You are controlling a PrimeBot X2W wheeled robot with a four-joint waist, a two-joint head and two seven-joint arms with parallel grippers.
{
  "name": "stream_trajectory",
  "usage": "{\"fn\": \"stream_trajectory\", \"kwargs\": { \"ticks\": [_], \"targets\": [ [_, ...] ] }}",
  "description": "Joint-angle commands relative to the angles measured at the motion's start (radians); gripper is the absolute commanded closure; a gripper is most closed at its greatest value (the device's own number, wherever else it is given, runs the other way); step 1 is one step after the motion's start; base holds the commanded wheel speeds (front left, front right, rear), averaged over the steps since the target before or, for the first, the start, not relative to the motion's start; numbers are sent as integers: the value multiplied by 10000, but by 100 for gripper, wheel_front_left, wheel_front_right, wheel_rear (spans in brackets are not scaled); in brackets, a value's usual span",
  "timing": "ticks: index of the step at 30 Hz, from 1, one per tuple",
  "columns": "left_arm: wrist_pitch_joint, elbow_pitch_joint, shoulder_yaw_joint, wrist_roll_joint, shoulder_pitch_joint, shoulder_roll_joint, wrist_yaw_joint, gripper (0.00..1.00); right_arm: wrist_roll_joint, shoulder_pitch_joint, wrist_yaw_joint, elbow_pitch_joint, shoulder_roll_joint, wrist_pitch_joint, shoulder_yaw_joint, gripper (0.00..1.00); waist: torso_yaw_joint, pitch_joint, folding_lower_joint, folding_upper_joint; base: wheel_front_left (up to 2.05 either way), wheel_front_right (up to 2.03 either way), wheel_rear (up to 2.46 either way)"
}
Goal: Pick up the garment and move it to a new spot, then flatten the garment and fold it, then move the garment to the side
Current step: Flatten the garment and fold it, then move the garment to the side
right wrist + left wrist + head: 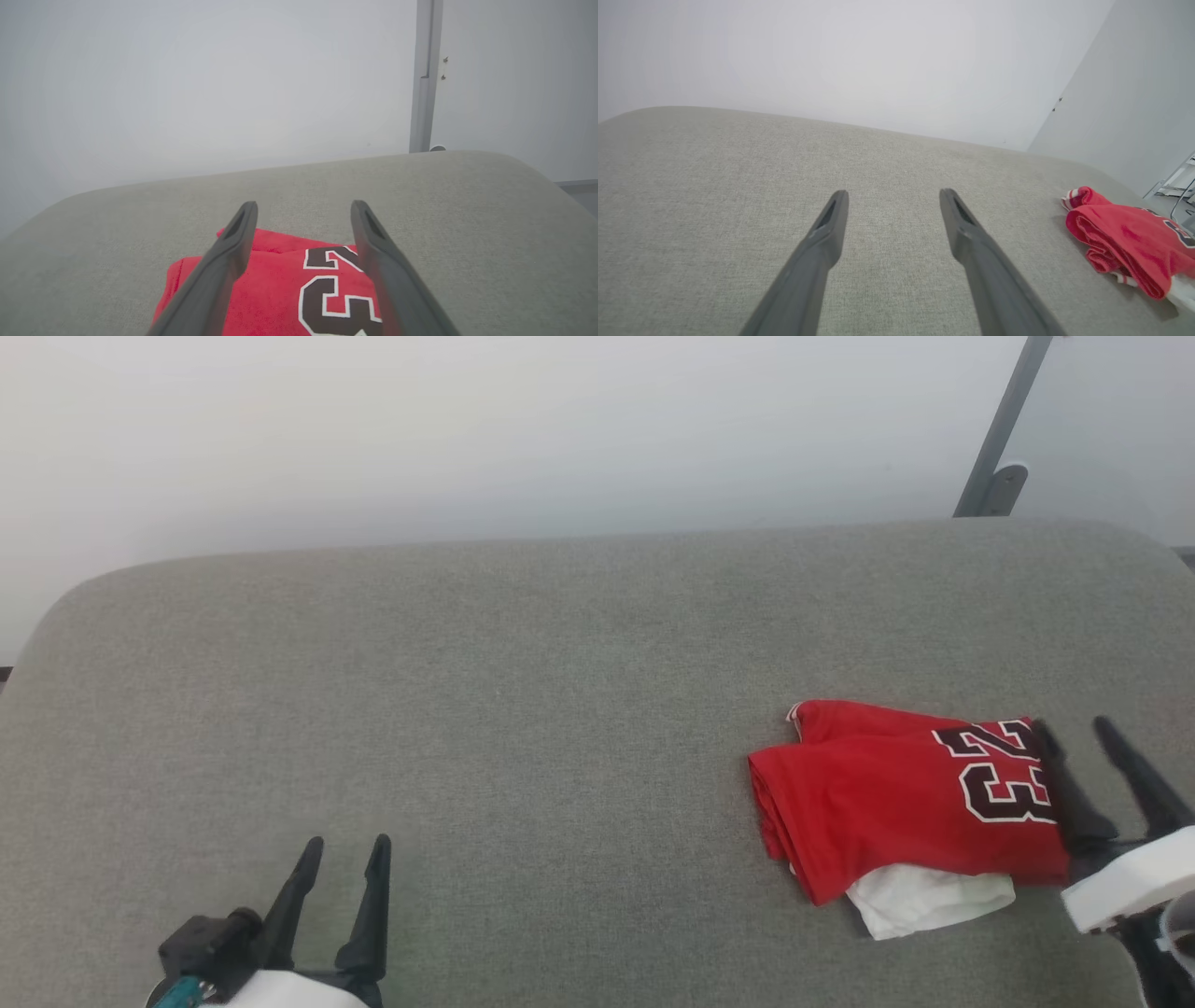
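Observation:
The red garment lies folded into a compact bundle on the right of the grey surface, its black "23" facing up and a white sleeve poking out at the near edge. My right gripper stands open at the bundle's right edge, nothing between its fingers; in the right wrist view its fingers hang over the garment. My left gripper is open at the lower left, far from the cloth. In the left wrist view the garment lies at the right edge.
The grey fabric-covered surface stretches wide, with a rounded far edge against a pale wall. A grey metal post rises behind the far right corner.

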Motion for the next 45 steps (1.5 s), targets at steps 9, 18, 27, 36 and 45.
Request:
{"fn": "stream_trajectory", "kwargs": {
  "ticks": [9,18,27,36,45],
  "targets": [
    [-40,-1211,256,369,894,25,4,0,-1069,1278,-3,-1381,655,-71,-1627,0,252,-162,0,0,0,0,0],
    [-40,-2005,481,547,1870,-142,4,0,-1553,2386,-3,-2398,1129,-74,-2777,0,423,-169,0,0,0,0,0],
    [-40,-2544,679,629,2519,-387,4,0,-1615,3162,-3,-2988,1488,-75,-3529,0,508,-151,0,0,0,0,0],
    [-40,-2504,627,641,2236,-422,4,0,-1411,3076,-3,-2949,1533,-75,-3504,0,478,-143,0,0,0,0,0],
    [-39,-2538,580,636,2101,-493,4,0,-1142,2831,-3,-2493,1078,-76,-3030,0,447,-8,0,0,0,0,0]
  ]
}}
